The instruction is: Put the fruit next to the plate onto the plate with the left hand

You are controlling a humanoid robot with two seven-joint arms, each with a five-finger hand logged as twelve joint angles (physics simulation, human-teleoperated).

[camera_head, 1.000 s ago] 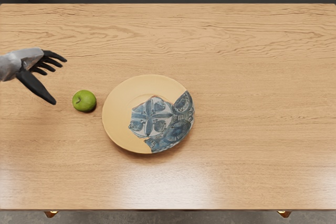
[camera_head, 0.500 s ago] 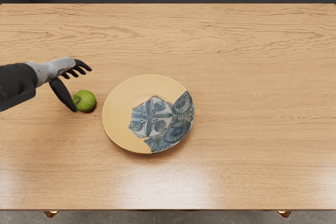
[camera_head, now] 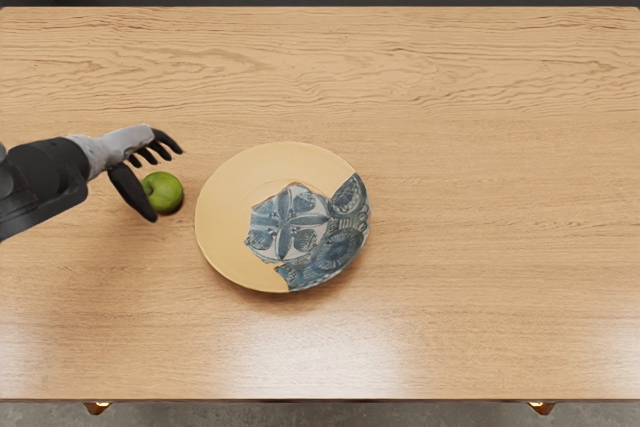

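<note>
A small green apple (camera_head: 164, 192) lies on the wooden table just left of a tan plate (camera_head: 235, 199) with a blue and white pattern on its right half. My left hand (camera_head: 148, 167) reaches in from the left edge and sits around the apple's left side. Its dark fingers (camera_head: 160, 149) are spread above the fruit, and the thumb (camera_head: 133, 192) points down along the apple's left flank, touching or nearly touching it. The hand is open and not closed on the apple. The right arm does not show.
The wooden table (camera_head: 450, 97) stretches wide behind and to the right of the plate. Its front edge runs along the bottom of the view, and a dark wall lies beyond the far edge.
My left hand has moved right and down from the table's left edge to the apple. The apple and the plate have stayed where they were.
</note>
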